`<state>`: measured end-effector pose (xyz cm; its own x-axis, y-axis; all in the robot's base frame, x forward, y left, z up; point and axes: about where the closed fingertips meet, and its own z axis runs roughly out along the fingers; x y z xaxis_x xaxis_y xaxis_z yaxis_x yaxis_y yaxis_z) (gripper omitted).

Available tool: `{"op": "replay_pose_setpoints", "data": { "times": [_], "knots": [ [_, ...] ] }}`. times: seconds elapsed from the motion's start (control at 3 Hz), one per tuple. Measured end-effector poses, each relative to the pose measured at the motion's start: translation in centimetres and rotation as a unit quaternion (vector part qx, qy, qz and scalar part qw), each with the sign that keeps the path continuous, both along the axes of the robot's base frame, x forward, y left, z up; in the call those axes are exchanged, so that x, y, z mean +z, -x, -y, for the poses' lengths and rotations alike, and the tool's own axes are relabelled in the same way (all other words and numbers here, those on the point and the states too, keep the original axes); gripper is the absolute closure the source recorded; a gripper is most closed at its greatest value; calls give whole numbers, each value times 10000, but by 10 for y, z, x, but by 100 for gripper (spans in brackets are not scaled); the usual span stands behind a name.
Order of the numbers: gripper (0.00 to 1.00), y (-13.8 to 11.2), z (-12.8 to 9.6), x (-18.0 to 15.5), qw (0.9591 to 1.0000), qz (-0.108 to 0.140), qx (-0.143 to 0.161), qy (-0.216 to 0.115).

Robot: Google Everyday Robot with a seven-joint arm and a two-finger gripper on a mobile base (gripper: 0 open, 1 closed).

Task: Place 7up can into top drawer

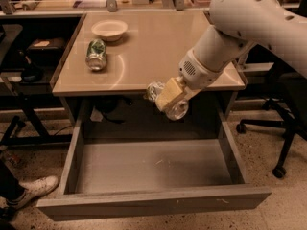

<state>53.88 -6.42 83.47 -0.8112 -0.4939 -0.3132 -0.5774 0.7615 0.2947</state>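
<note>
Tabletop edge; 7up can between gripper fingers

White rounded arm; tan jaws above top drawer.

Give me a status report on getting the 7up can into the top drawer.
Done: the top drawer stands pulled open, and the 7up can is off the tabletop. In hand: the gripper holds the can sideways at the tabletop's front edge, above the drawer. Left: lower it into the drawer and release.
</note>
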Motion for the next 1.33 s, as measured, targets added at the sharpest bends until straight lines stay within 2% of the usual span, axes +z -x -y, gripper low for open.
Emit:
{"op": "replay_pose_setpoints", "data": {
  "times": [0.33, 0.67, 1.0, 1.33],
  "knots": [
    [100, 32, -2, -25, 9994, -319, -108, -83],
    [100, 32, -2, -26, 9994, -320, -108, -83],
    [100, 45, -14, -54, 9980, -584, -193, -142],
    [100, 51, -25, -115, 9941, -969, -398, -276]
  ]
}}
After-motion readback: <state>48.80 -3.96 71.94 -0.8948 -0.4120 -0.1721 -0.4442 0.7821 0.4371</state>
